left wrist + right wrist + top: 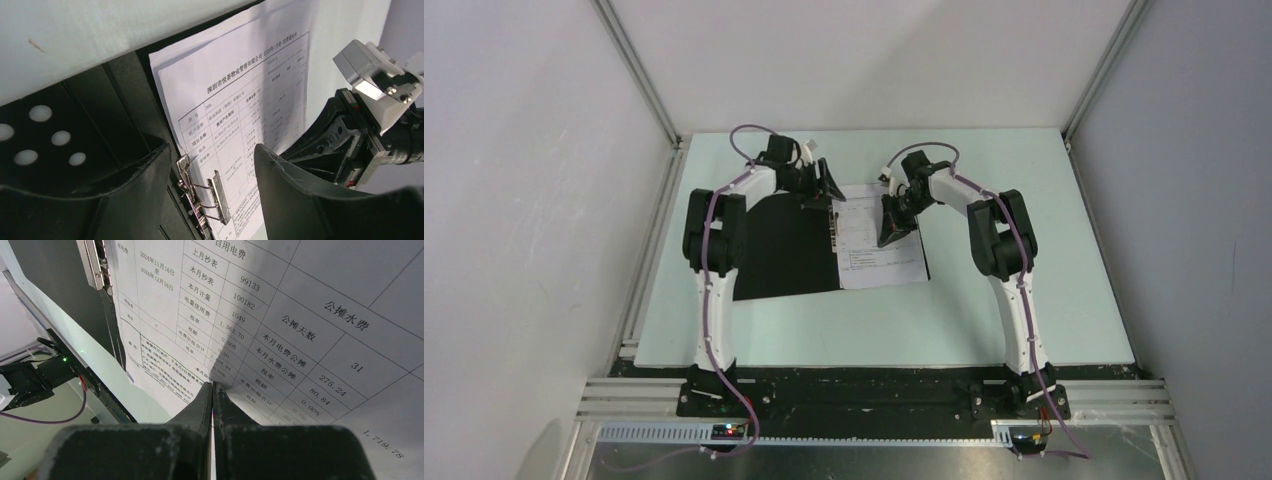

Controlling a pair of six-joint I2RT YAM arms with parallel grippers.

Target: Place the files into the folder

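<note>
The folder [784, 250] lies open on the table with its black inside up; its red outside is hidden. The files [879, 255], white printed sheets, lie on the folder's right half beside the metal clip [220, 192] at the spine. My left gripper [829, 185] is open at the far end of the spine, its jaws [212, 150] apart above the raised clip and the sheets' edge [250, 85], holding nothing. My right gripper [892, 232] is shut, its tips [213, 385] touching the top sheet [280, 315] near its middle.
The pale green table [984, 320] extends around the folder, enclosed by white walls on three sides. The right arm's wrist [370, 100] stands close to the right of my left gripper. The clip rail [97, 262] runs along the sheets' left edge.
</note>
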